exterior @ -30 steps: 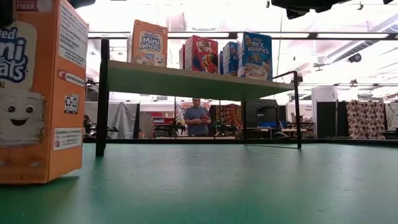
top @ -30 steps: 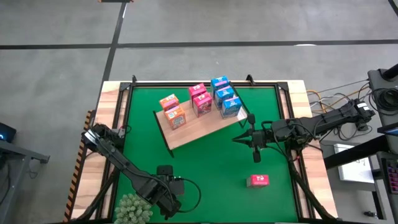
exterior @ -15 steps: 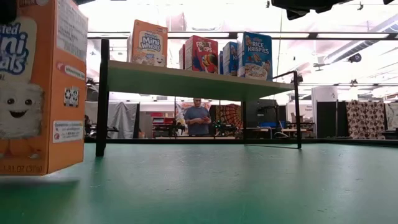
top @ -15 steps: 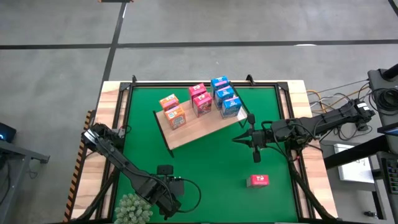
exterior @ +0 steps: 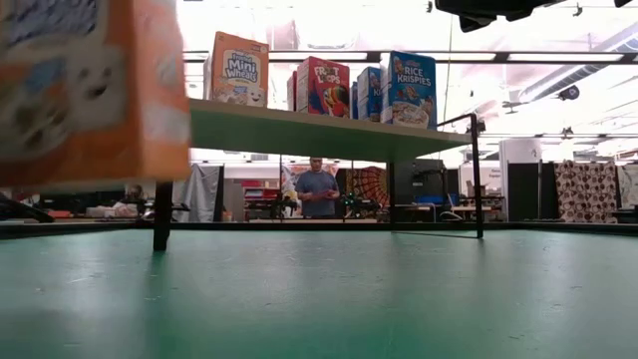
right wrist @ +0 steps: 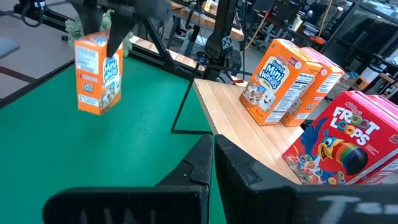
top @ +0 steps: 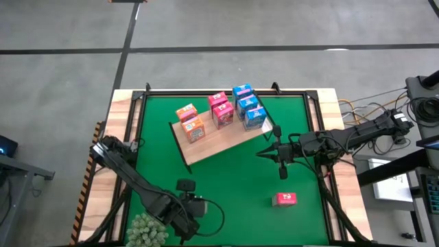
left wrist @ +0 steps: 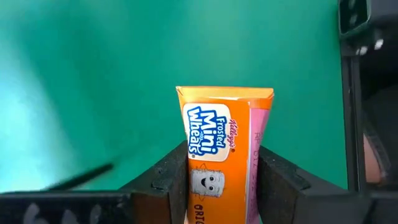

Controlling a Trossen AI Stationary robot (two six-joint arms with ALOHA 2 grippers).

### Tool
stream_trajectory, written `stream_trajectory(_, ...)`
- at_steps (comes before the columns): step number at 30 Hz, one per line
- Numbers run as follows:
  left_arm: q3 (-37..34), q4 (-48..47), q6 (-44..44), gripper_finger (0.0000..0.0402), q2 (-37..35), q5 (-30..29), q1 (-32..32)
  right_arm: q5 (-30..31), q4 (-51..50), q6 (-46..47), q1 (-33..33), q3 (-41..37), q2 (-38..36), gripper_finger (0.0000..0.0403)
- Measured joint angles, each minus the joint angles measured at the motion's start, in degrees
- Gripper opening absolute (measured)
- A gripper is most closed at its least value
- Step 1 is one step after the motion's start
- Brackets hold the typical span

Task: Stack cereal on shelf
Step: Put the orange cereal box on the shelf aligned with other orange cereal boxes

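The left pincer [left wrist: 221, 180] is clenched on an orange box [left wrist: 224, 149] held tilted above the mat [left wrist: 93, 74], so slippage is risked if it is swung quickly toward the shelf [top: 226, 140].

We see open green mat [top: 226, 178] across the bench's middle, between shelf [top: 219, 140] and near edge. Obstacles: right gripper [top: 282, 167], jaws closed, hanging just off the shelf's right end; a pink-red box [top: 284, 199] lying near-right; fuzzy plant [top: 146, 230] at the near-left corner. The shelf's front strip is bare; boxes crowd its back.
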Motion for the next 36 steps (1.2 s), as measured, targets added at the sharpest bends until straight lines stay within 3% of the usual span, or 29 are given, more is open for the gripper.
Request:
stream_trajectory(10, 15.79, -9.26, 6.16, 0.0128, -0.07, -3.28, 4.69, -0.02, -0.35, 0.55, 0.0, 0.0, 0.0, 0.0009)
stream_trajectory(20, 27.61, -17.15, 6.48, 0.0128, -0.11, -7.06, 12.44, -0.02, -0.41, 0.96, 0.0, 0.0, 0.0, 0.0009)
stream_trajectory(26, 29.33, -22.9, 5.86, 0.0128, -0.13, -7.06, 17.9, 0.0, -1.59, 1.09, 0.0, 0.0, 0.0, 0.0009)
stream_trajectory(36, 28.7, -22.92, 0.82, 0.0128, -0.09, -5.5, 25.44, 0.0, -1.84, 1.53, 0.0, -0.02, 0.0, 0.0009)
